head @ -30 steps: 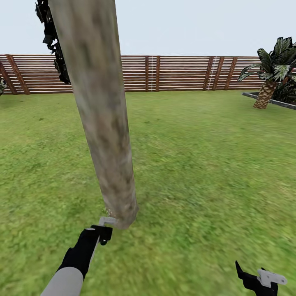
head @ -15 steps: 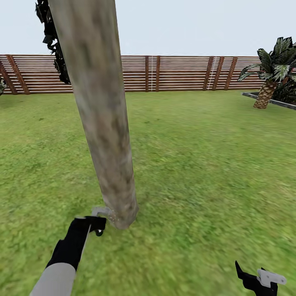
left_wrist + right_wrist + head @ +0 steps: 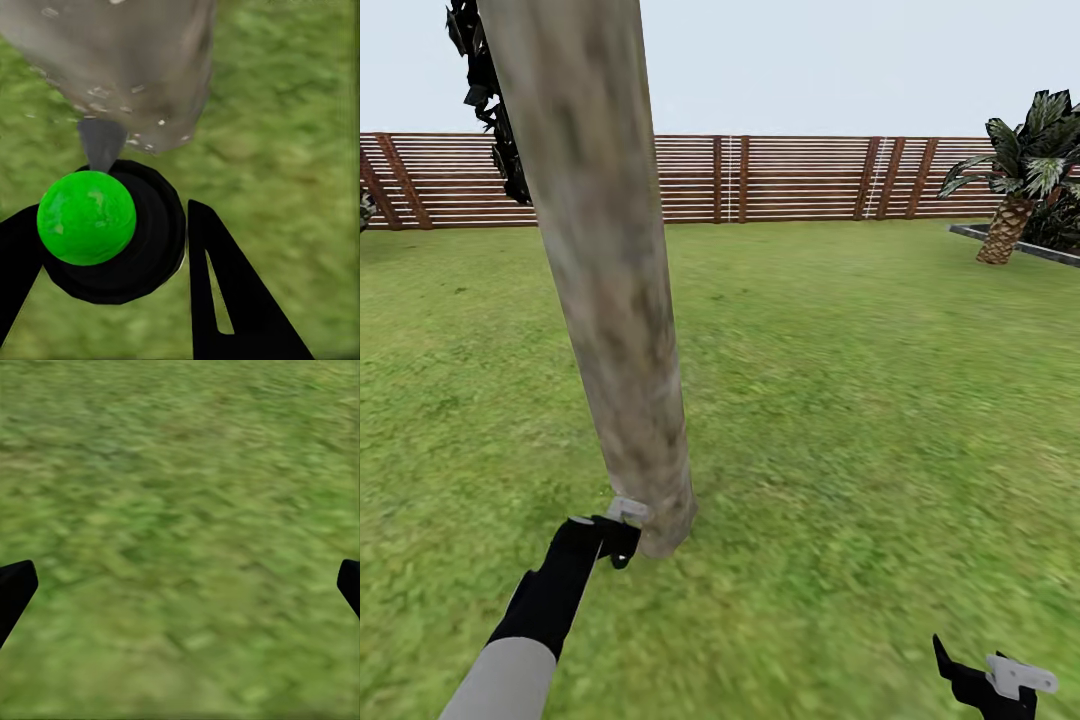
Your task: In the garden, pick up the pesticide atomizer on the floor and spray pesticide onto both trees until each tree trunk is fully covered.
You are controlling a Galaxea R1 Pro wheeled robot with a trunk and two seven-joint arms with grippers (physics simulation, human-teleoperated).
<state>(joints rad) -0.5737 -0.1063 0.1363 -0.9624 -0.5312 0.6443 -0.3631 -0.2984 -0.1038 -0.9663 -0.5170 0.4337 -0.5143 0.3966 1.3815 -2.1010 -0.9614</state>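
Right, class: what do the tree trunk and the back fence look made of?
Tree trunk: rough bark by its look, matt, mottled grey-brown, flecked with white specks near the base. Fence: probably wood, brown horizontal slats on darker posts, matt.

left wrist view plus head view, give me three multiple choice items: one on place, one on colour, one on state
1. Where is the left claw?
A. at the tree trunk's base
B. by the fence
C. at the palm

2. What colour is the ball on the atomizer?
A. red
B. green
C. white

3. How is the right claw?
A. shut on a bottle
B. open over grass
C. gripping bark

Answers: 1 A, the head view shows it beside the trunk foot; 2 B, bright green in the left wrist view; 3 B, fingers wide apart, nothing between.
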